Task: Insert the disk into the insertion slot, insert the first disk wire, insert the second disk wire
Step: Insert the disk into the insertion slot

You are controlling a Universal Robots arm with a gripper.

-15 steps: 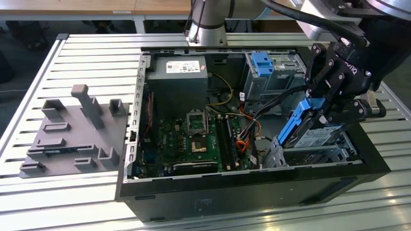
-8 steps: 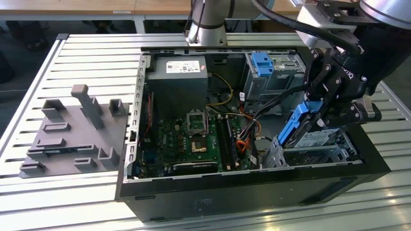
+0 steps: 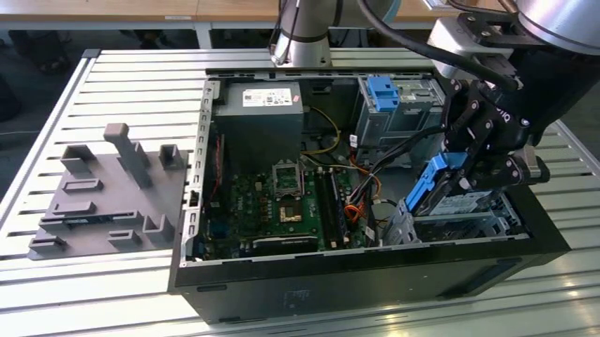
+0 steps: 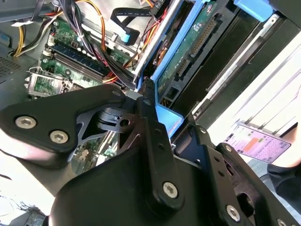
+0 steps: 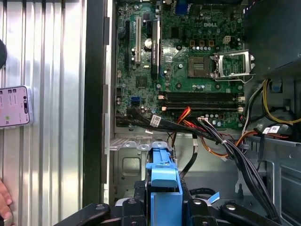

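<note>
My gripper (image 3: pixel 461 177) is shut on the disk (image 3: pixel 434 188), a drive in a bright blue caddy held steeply tilted on edge. It hangs just above the insertion slot (image 3: pixel 468 219), the silver perforated cage in the case's near corner on the exterior view's right. In the second wrist view the disk's green circuit-board side (image 4: pixel 188 52) faces the camera, with a black finger (image 4: pixel 146 110) pressed on the caddy's blue edge (image 4: pixel 170 118). The first wrist view shows the caddy (image 5: pixel 163 186) between the fingers, over the cage's metal floor (image 5: pixel 134 162). Loose black and orange disk wires (image 5: pixel 188 126) lie beside the cage.
The open computer case holds the motherboard (image 3: pixel 281 203), the power supply (image 3: pixel 267 112) and a taller grey bay with a blue bracket (image 3: pixel 384 95). A grey fixture plate (image 3: pixel 103 196) lies at the exterior view's left. A phone (image 5: pixel 14 106) rests on the slatted table near a hand (image 5: pixel 3 202).
</note>
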